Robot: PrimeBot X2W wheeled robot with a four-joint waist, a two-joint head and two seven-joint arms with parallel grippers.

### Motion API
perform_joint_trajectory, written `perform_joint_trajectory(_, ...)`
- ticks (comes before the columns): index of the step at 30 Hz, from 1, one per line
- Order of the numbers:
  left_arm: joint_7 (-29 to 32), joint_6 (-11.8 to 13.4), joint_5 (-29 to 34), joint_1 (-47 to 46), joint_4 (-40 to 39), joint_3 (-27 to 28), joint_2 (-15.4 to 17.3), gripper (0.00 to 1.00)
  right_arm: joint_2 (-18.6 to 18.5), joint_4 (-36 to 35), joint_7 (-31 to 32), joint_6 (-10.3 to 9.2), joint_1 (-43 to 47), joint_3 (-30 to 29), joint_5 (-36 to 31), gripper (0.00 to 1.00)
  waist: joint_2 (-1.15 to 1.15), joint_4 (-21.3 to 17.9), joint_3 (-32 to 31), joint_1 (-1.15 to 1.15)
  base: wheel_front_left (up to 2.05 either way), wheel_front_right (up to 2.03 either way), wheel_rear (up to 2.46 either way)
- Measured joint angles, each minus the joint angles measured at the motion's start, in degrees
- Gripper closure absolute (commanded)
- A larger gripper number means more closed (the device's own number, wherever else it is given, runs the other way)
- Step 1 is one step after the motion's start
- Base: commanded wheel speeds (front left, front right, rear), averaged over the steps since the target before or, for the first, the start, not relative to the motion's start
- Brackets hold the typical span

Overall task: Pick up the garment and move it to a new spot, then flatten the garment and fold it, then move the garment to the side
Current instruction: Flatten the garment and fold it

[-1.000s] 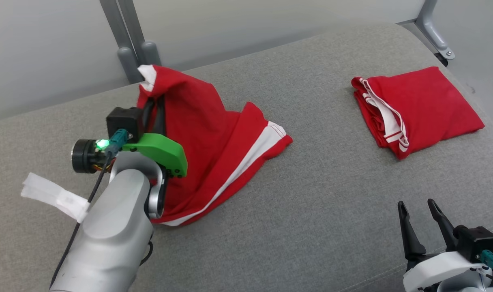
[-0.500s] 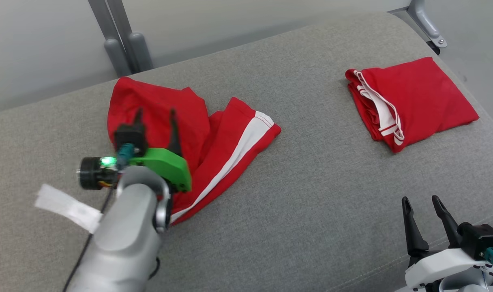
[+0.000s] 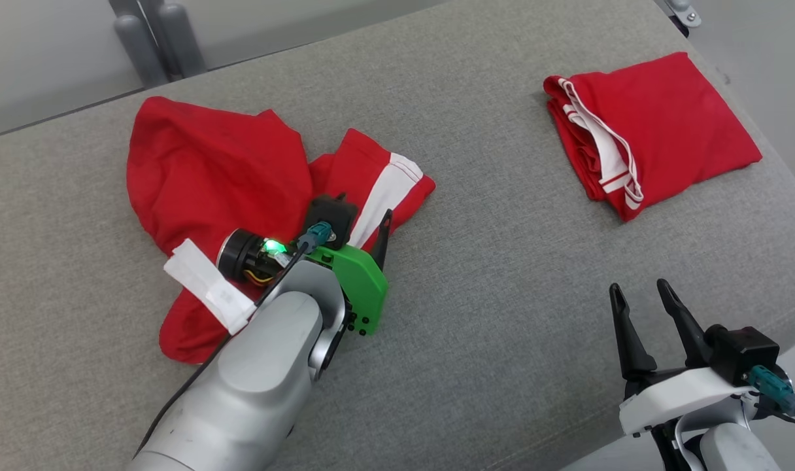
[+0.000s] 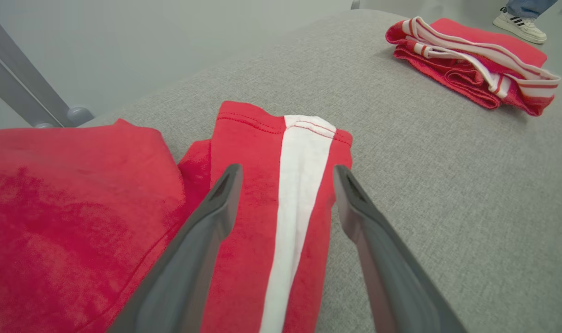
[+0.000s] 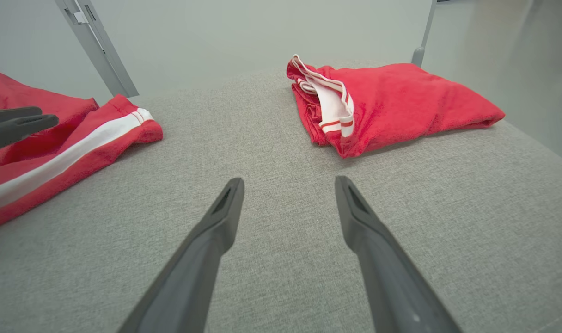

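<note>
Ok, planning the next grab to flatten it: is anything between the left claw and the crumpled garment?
Nothing visible. The left claw hangs open just over the garment, its white stripe between the fingers. The folded garment lies apart on the cushion, farther right.

I get bright, even, diffuse light in all three views, with no glare on the grey cushion point(image 3: 502, 275). Shadows are faint and stay close: a thin one hugs the near edge of the folded red garment point(image 5: 401, 101). The green status light point(image 3: 274, 246) on my left wrist blooms slightly. The head view is crisp. Both wrist views bend toward the edges, and the dark fingers point(image 4: 202, 249) look soft and stretched near the bottom. Close up, the red cloth point(image 4: 54, 222) looks blotchy and oversaturated.
</note>
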Motion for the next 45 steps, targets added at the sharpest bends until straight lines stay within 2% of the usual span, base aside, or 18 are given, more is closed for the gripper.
perform_joint_trajectory(7,0.43,-0.25,-3.75,-2.02,5.46,-3.47,0.01,0.0,0.58,0.46,0.0,0.0,-0.46,0.54,0.19,0.0,0.0,-1.95,1.76,0.0,0.0,0.0,0.0)
perform_joint_trajectory(9,-0.57,-0.21,-4.45,-2.5,6.53,-3.81,0.0,0.09,0.74,0.56,0.0,0.0,-0.46,0.83,0.18,0.0,0.0,-2.2,1.79,0.0,0.0,0.0,0.0)
perform_joint_trajectory(12,-1.33,-0.03,-6.32,-3.08,7.79,-4.67,-0.01,0.54,0.87,0.64,0.0,0.0,-0.51,1.32,0.18,0.0,0.0,-2.18,1.79,0.0,0.0,0.0,0.0)
perform_joint_trajectory(13,-1.38,0.09,-6.68,-3.22,8.15,-5.01,-0.01,0.57,0.91,0.64,0.0,0.0,-0.52,1.37,0.18,0.0,0.0,-2.13,1.84,0.0,0.0,0.0,0.0)
perform_joint_trajectory(16,-1.69,0.1,-7.68,-3.67,9.03,-6.11,0.02,0.95,0.92,0.69,0.0,0.0,-0.73,1.55,0.19,0.0,0.0,-1.95,1.93,0.0,0.0,0.0,0.0)
perform_joint_trajectory(17,-2.03,0.1,-8.17,-3.87,9.11,-6.46,0.02,1.0,0.91,0.73,0.0,0.0,-0.8,1.55,0.21,0.0,0.0,-1.91,1.96,0.0,0.0,0.0,0.0)
perform_joint_trajectory(27,-4.24,0.64,-11.77,-4.53,9.09,-10.73,0.04,1.0,0.34,1.01,0.0,0.0,-0.84,1.08,0.54,0.0,0.0,-1.31,1.37,0.0,0.0,0.0,0.0)
perform_joint_trajectory(33,-6.12,1.87,-12.7,-4.8,3.64,-15.08,0.02,1.0,0.13,1.03,0.0,0.0,-0.47,-0.01,0.46,0.0,0.0,-0.75,0.35,0.0,0.0,0.0,0.0)
perform_joint_trajectory(37,-5.53,2.65,-13.19,-1.05,0.25,-19.46,-0.01,1.0,-0.02,1.07,0.0,0.0,0.51,-0.85,0.4,0.0,0.0,0.0,-0.5,0.0,0.0,0.0,0.0)
perform_joint_trajectory(38,-5.53,2.86,-13.19,-0.1,-0.12,-20.7,0.02,0.85,-0.02,1.09,0.0,0.0,0.74,-0.97,0.27,0.0,0.0,0.18,-0.74,0.0,0.0,0.0,0.0)
perform_joint_trajectory(39,-5.73,2.85,-13.08,0.61,-0.63,-21.96,0.07,0.29,0.0,1.16,0.0,0.0,0.86,-1.01,0.19,0.0,0.0,0.35,-0.98,0.0,0.0,0.0,0.0)
perform_joint_trajectory(40,-6.04,2.37,-13.45,1.37,-1.26,-22.45,0.05,0.0,0.01,1.22,0.0,0.0,0.92,-1.0,0.14,0.0,0.0,0.48,-1.18,0.0,0.0,0.0,0.0)
perform_joint_trajectory(45,-8.32,1.85,-17.49,6.04,-5.36,-23.17,0.03,0.0,-0.05,1.23,0.0,0.0,1.53,-1.1,-0.1,0.0,0.0,1.18,-2.59,0.0,0.0,0.0,0.0)
